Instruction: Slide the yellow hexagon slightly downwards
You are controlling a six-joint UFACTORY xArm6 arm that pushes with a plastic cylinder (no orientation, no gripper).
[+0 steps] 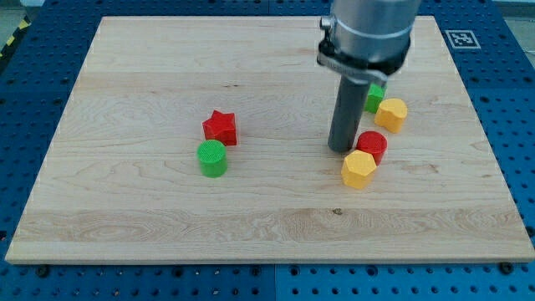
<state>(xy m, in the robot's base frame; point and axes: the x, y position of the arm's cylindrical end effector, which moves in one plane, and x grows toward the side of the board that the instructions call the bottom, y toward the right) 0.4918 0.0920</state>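
Observation:
Two yellow faceted blocks lie on the right of the board. One yellow block [359,170] looks hexagonal and sits just below and left of a red cylinder [372,146], touching it. The other yellow block [391,114] lies higher, next to a green block [374,98]; I cannot make out its exact shape. My tip [340,150] rests on the board just left of the red cylinder and a little above and left of the lower yellow block, apart from it.
A red star [221,127] and a green cylinder [212,158] sit close together left of the board's middle. The arm's grey body partly hides the green block. The wooden board [125,217] ends at a blue perforated table.

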